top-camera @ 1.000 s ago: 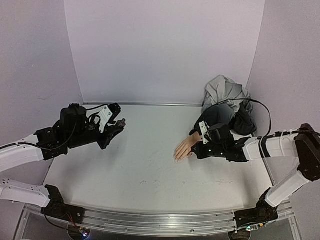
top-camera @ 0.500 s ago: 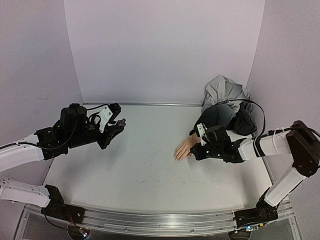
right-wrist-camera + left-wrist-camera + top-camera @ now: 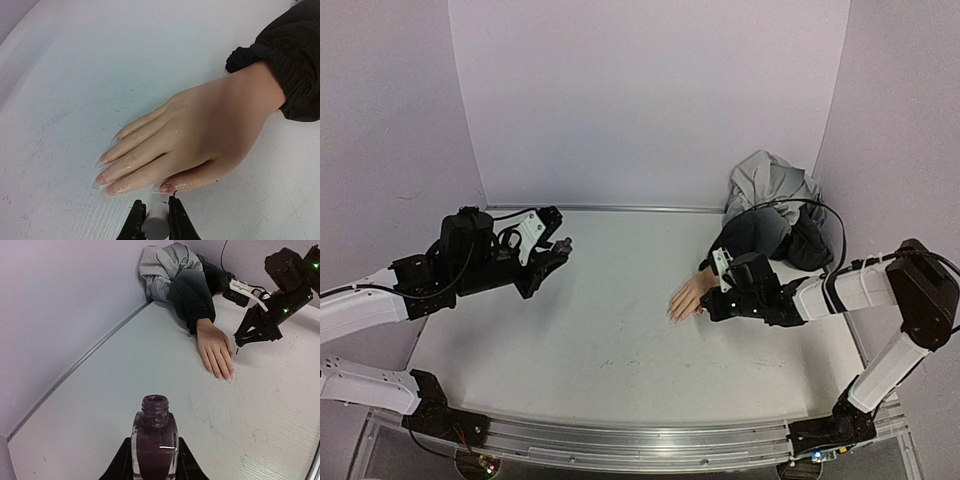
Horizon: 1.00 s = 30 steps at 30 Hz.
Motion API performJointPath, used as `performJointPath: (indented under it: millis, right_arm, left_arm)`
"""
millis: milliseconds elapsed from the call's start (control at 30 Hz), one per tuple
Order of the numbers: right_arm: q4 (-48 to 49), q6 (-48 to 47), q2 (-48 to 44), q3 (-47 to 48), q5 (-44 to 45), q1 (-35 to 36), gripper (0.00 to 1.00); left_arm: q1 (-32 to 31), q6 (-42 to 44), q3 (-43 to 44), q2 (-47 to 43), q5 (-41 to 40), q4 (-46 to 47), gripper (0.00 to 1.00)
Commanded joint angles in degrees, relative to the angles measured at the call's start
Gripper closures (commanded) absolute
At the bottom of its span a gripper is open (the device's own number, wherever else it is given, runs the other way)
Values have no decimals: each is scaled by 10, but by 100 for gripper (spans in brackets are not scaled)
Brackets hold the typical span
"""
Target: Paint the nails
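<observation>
The peach mannequin hand [image 3: 688, 297] lies palm down on the white table, its dark sleeve [image 3: 752, 236] behind it. In the right wrist view the hand [image 3: 200, 130] fills the middle; its long nails [image 3: 101, 160] look pale pink and clear, and the thumb nail [image 3: 166, 188] is nearest. My right gripper [image 3: 156, 220] is shut on a white brush cap [image 3: 156, 224], with a small dark brush tip [image 3: 174, 192] at the thumb nail. My left gripper [image 3: 154, 462] is shut on an open bottle [image 3: 154, 440] of dark maroon polish, held up at the left [image 3: 558, 247].
A crumpled grey cloth [image 3: 775, 185] lies at the back right corner, over the sleeve. Purple walls close the back and sides. The right arm [image 3: 280, 290] shows beyond the hand in the left wrist view.
My right gripper has edged a little left, closer to the hand's thumb side. The left arm and bottle have not moved.
</observation>
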Motion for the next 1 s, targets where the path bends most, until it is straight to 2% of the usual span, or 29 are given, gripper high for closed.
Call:
performJointPath:
  millis: [0, 967]
  right_arm:
    - [17, -9, 8, 24, 15, -4, 100]
    - [27, -12, 25, 34, 21, -6, 100]
  left_arm:
    - [4, -8, 33, -4, 7, 25, 100]
    - [7, -15, 35, -1, 17, 25, 100]
